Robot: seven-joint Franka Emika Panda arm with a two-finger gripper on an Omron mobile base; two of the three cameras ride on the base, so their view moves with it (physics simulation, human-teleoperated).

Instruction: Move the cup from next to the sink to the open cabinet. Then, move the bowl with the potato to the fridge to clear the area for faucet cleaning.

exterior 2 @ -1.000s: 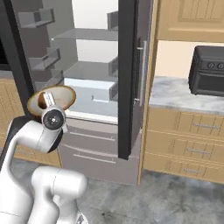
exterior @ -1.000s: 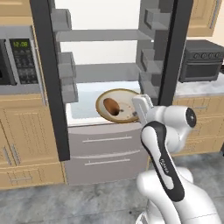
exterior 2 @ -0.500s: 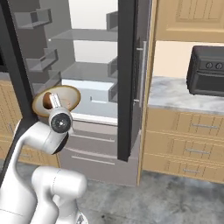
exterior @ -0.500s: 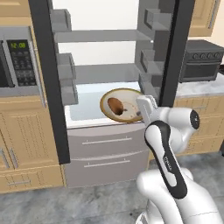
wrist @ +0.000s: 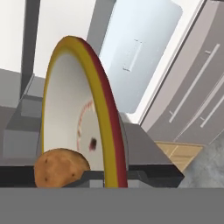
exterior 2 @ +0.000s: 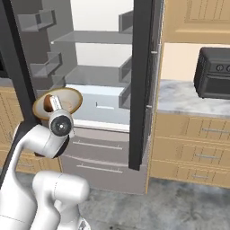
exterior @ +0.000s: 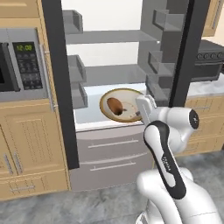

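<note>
Fridge (exterior: pixel 127 57) stands open, tall and dark-framed, white inside with grey shelves; door bins on both opened doors. Pale drawers (exterior: pixel 111 151) with long bar pulls sit below the white compartment. In the right base view the same fridge (exterior 2: pixel 96 63) is seen past the dark edge of its right door.

Light-wood cupboards flank it on both sides. Microwave (exterior: pixel 22 65) is built into the wood wall left of the fridge, its display lit. A dark countertop oven (exterior 2: pixel 213 72) sits on the marble counter (exterior 2: pixel 188 96) to the right of the fridge.

Robot arm rises in front of the drawers, its wrist bent toward the fridge opening.

Bowl (exterior: pixel 123 104) is held up at the front lip of the white lower compartment, just above the top drawer, tilted so its inside faces the left base camera. From the right it shows as a tan disc (exterior 2: pixel 58 102) directly behind the wrist.

Gripper (exterior: pixel 141 113) is clamped on the bowl's rim at its right edge, fingers nearly together with the thin rim between them. In the hand view the rim (wrist: pixel 103 109) runs edge-on up from between the fingertips.

Potato (exterior: pixel 114 104) lies inside the bowl, left of the gripper; in the hand view it (wrist: pixel 60 169) rests low against the bowl's inner face, just beside the fingertips.
</note>
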